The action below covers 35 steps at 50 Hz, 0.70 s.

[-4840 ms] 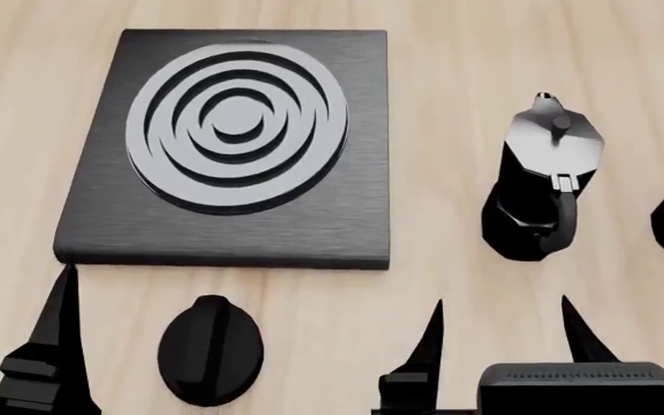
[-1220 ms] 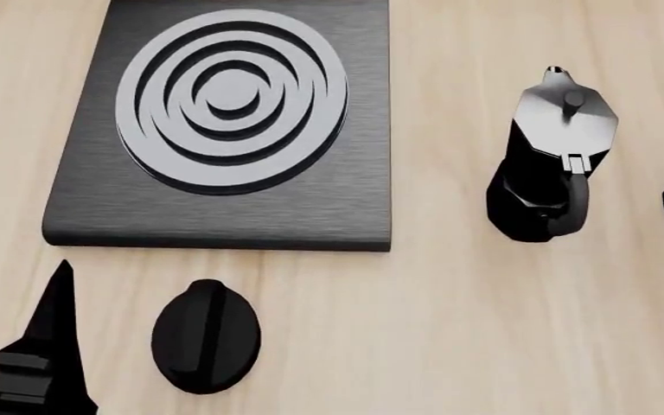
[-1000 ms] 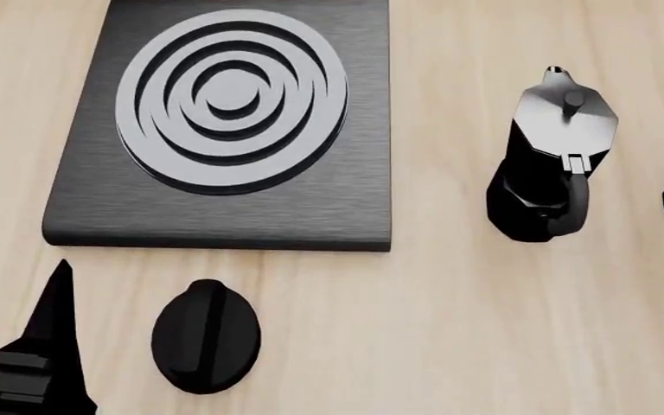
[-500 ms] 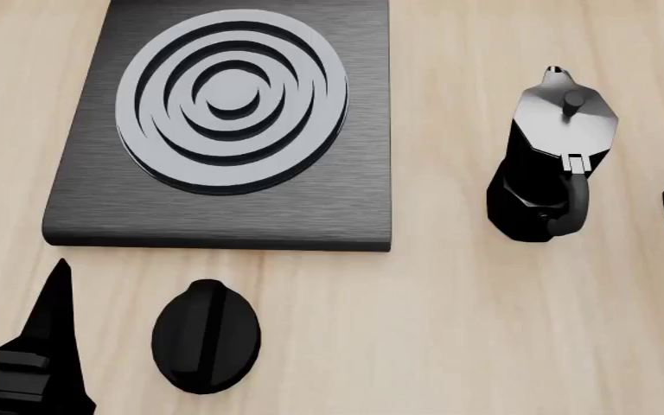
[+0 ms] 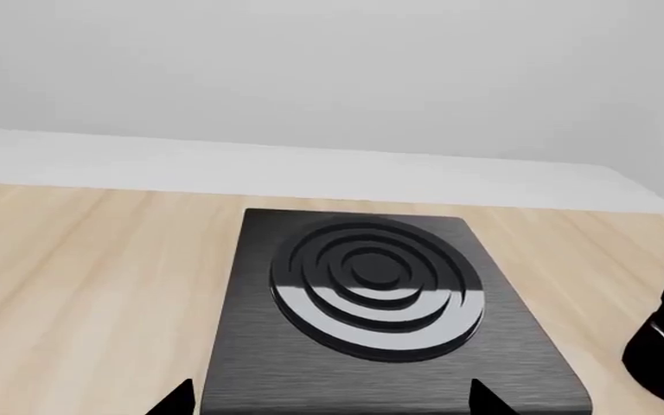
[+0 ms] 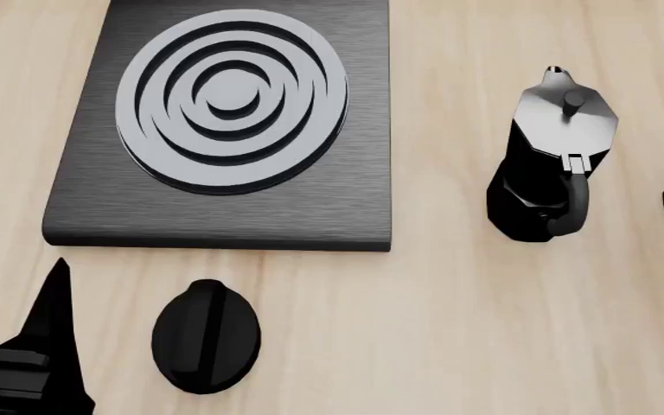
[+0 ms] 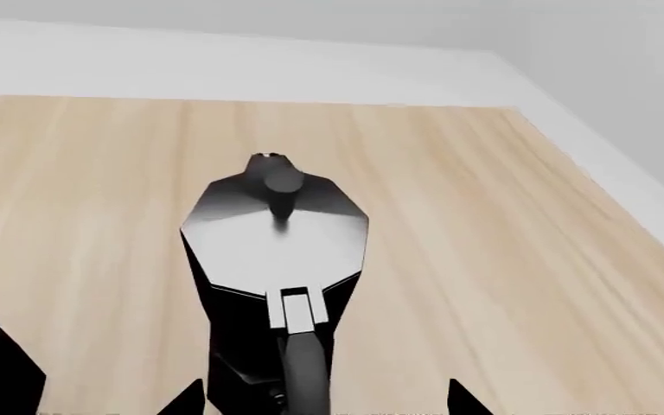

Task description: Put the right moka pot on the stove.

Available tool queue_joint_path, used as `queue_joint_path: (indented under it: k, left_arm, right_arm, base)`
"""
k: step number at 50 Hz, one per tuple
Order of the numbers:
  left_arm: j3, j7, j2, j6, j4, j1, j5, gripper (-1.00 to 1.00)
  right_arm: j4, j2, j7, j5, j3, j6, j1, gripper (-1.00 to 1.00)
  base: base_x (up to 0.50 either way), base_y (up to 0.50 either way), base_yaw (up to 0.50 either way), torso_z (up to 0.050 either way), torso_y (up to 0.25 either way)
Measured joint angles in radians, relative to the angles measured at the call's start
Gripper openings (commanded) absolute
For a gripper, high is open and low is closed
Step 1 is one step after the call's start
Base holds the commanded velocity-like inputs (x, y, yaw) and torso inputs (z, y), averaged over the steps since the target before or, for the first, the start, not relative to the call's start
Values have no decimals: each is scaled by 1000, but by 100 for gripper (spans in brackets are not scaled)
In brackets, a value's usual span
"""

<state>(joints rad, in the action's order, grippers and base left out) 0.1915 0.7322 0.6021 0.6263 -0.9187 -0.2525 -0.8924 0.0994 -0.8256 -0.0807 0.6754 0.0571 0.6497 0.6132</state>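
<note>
moka pot upright on wooden table, handle nearest camera

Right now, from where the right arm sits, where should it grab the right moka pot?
Probably the looped handle, approached from the robot's side. The right moka pot stands upright with that handle pointing back at the open right gripper, whose fingertips sit either side of it; the spout faces away.
</note>
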Motion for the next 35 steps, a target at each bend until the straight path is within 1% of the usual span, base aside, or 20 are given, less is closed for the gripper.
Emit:
queue_joint_path:
  k: [23, 24, 35]
  left_arm:
    - [5, 7, 5, -9, 2, -1, -4, 100]
    - [5, 7, 5, -9, 2, -1, -4, 100]
    - [6, 11, 8, -13, 2, -2, -7, 100]
  right_arm:
    - [81, 31, 27, -41, -73, -7, 73, 100]
    - [85, 32, 29, -43, -75, -8, 75, -100]
    - [98, 33, 26, -32, -75, -21, 78, -100]
  base:
    - [0, 0, 0, 0, 0]
    - [0, 0, 0, 0, 0]
    - [1, 0, 0, 0, 0]
